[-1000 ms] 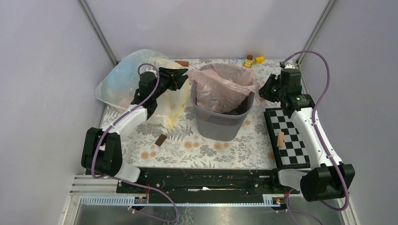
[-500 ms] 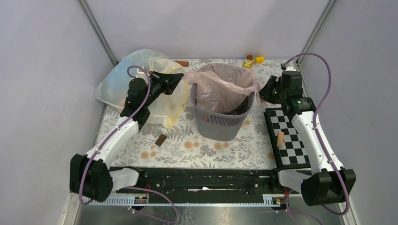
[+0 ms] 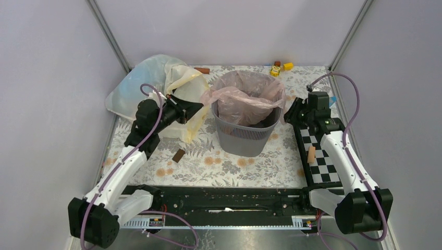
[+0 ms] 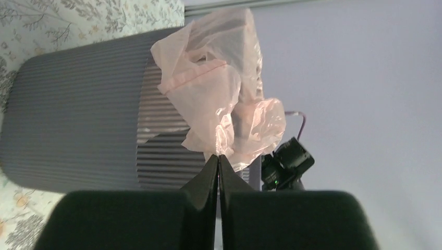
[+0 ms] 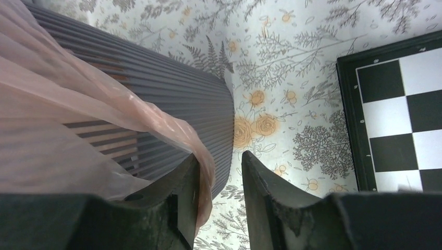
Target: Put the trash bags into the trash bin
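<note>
The left gripper (image 4: 218,156) had its jaws pressed together, their tips right at the lower edge of the pale-pink trash bag (image 4: 208,88); whether a fold of film was pinched between them could not be told. That flap hung outside the left rim of the dark grey trash bin (image 3: 245,138), while the rest of the bag sat crumpled in the bin's mouth, spilling over the rim on both sides. The right gripper (image 5: 220,159) stood with its jaws apart just beside the bin's right wall, the bag's loose edge draped over one finger (image 5: 185,192) and nothing clamped between them. The bin stood upright near the middle of the flower-patterned bench (image 3: 229,164). Behind the left arm lay a large cloudy whitish bag (image 3: 140,83) with a cream-yellow rim, and under the right arm a black-and-white checkerboard (image 3: 320,156) carrying a small tan piece (image 3: 311,153). A small brown block (image 3: 179,155) lay near the bin's left front, and a few small toys (image 3: 279,67) sat at the far edge
</note>
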You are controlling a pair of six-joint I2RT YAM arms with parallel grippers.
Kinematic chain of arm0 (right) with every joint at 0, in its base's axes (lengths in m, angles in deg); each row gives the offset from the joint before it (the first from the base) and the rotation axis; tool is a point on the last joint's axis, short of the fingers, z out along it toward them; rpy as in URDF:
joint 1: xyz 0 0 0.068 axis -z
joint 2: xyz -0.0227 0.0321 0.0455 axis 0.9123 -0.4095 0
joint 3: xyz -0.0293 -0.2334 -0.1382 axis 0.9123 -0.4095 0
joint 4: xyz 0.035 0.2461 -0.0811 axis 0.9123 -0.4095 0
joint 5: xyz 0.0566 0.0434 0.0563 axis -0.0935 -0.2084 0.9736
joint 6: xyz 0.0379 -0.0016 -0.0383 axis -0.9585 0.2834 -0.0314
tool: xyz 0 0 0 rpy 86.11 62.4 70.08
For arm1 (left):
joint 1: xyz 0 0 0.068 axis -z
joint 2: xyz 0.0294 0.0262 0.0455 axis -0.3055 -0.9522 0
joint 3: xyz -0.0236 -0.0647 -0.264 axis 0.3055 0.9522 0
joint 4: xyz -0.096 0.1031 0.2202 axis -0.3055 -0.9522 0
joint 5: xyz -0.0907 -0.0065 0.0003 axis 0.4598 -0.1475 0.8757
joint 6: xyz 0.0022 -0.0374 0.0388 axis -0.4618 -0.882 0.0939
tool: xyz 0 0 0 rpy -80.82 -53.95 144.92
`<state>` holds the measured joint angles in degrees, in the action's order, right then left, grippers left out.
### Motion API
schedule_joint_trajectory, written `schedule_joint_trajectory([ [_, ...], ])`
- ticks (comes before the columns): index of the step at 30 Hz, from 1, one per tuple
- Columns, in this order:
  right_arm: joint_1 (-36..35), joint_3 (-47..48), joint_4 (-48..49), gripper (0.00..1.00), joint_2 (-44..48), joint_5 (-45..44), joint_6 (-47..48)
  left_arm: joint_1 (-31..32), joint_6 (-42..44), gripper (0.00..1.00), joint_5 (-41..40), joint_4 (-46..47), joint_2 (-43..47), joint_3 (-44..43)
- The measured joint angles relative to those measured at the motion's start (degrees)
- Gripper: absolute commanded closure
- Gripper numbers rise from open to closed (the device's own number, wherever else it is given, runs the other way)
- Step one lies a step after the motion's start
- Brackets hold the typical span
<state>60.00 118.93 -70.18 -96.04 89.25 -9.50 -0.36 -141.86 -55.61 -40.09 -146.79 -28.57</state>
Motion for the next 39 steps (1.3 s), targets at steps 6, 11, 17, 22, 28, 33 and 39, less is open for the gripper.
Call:
schedule_joint_trajectory([
  [6,0.0,-2.8,1.2,0.43,-0.3,1.0,-0.8,0.0,3.3,1.0,3.6,-1.7,3.7,5.2],
  [11,0.0,-2.5,0.9,0.33,-0.3,-0.7,-0.9,0.0,4.9,1.0,5.6,-3.3,2.2,8.6],
  [17,0.0,-2.3,-0.5,0.17,6.6,-6.3,-1.2,-0.3,8.7,1.0,5.9,-6.3,1.9,7.3],
  [22,0.0,1.4,-1.8,0.15,11.7,-7.8,-2.5,-0.3,9.4,0.93,6.8,-6.0,1.9,5.8],
  [28,0.0,2.8,-4.6,0.2,14.9,-8.0,-9.5,-0.3,10.0,0.62,6.6,-6.6,2.8,4.8],
  [33,0.0,-0.4,-1.5,0.22,23.7,-2.8,-11.2,-0.5,8.3,0.44,5.1,-6.0,7.6,4.9],
  [39,0.0,-2.5,2.5,0.32,30.2,2.2,-2.7,-0.5,20.5,0.3,1.8,-13.3,9.0,-1.1],
])
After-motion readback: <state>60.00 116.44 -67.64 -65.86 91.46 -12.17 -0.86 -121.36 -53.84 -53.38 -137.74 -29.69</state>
